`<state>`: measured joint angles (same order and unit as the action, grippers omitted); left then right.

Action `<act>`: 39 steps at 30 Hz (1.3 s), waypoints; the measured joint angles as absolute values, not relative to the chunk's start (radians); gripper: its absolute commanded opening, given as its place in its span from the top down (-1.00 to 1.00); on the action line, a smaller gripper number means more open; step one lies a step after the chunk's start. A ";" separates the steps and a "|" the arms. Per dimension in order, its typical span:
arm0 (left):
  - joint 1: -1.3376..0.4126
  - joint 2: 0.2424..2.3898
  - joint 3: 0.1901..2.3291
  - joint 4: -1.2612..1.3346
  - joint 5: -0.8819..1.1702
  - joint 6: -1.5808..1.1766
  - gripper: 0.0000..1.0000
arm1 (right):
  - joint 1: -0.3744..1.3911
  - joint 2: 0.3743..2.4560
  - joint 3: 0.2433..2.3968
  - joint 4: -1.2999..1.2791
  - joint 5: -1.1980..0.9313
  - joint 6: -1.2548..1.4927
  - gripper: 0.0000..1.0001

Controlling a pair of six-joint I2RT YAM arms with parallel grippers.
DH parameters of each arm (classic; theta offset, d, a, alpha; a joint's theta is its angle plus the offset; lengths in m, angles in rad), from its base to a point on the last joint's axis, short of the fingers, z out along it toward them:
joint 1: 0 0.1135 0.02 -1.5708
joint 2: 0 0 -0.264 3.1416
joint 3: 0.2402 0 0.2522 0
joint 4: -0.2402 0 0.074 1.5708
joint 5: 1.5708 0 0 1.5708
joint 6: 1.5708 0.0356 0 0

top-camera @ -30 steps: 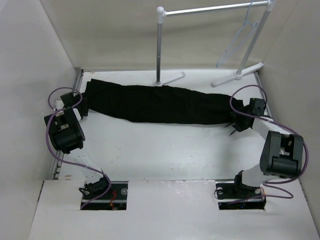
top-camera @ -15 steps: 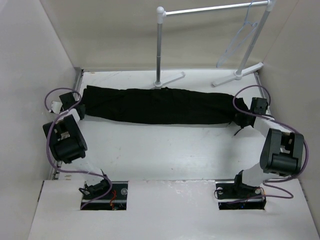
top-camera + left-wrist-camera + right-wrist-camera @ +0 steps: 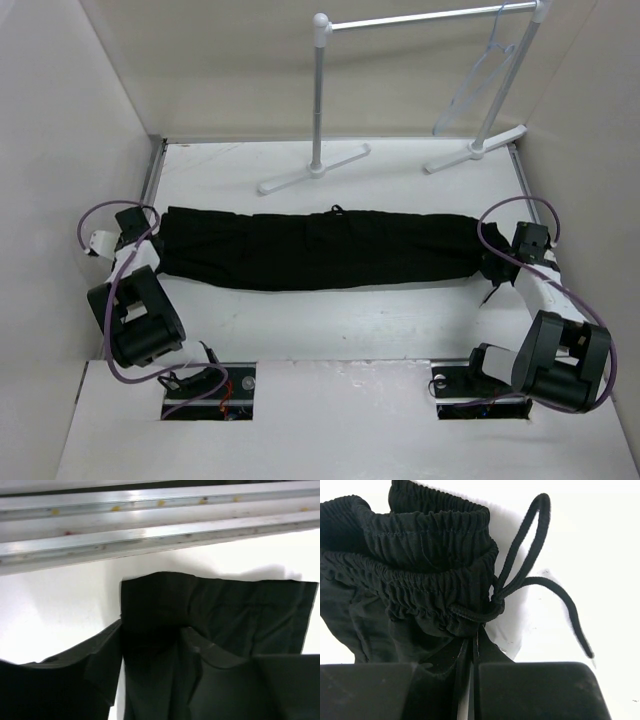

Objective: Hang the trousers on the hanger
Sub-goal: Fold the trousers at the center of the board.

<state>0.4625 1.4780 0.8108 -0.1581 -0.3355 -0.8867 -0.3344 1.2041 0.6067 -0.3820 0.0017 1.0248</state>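
Observation:
The black trousers lie stretched flat across the table's middle, leg ends at the left and waist at the right. My left gripper is at the leg ends. In the left wrist view its jaws stand apart, open, with the trouser hems lying between the fingers. My right gripper is at the waist, shut on the gathered elastic waistband; the jaws meet on the fabric. The drawstring loops loose on the table. The pale hanger hangs on the rack at the back right.
The white tube rack stands at the back, its feet just beyond the trousers. An aluminium rail runs along the table's left edge close to my left gripper. White walls enclose the table on three sides.
Both grippers drew the trousers toward the near side, off the rack's foot. The right gripper closed on the waistband. The left jaws have come apart again.

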 measured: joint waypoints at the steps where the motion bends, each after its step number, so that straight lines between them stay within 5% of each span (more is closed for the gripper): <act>1: 0.463 1.478 0.810 -0.166 -0.343 -0.886 -0.01 | -0.334 1.204 0.607 -0.384 0.004 1.025 0.91; 6: 0.442 1.400 0.821 -0.218 -0.374 -0.879 -0.14 | -0.334 1.204 0.607 -0.385 0.010 1.024 0.91; 19: 0.134 1.234 0.997 -0.301 -0.487 -0.865 -0.10 | -0.334 1.204 0.607 -0.385 0.019 1.024 0.91; 20: 0.103 1.233 0.996 -0.310 -0.495 -0.869 -0.10 | -0.334 1.204 0.607 -0.385 0.019 1.024 -0.74; 28: -0.269 1.228 0.996 -0.308 -0.517 -0.888 -0.10 | -0.205 0.820 0.724 -0.556 -0.078 0.997 -0.74; 39: -0.440 1.225 0.885 -0.247 -0.447 -0.893 -0.10 | -0.366 0.882 0.584 -0.597 -0.014 1.005 -0.73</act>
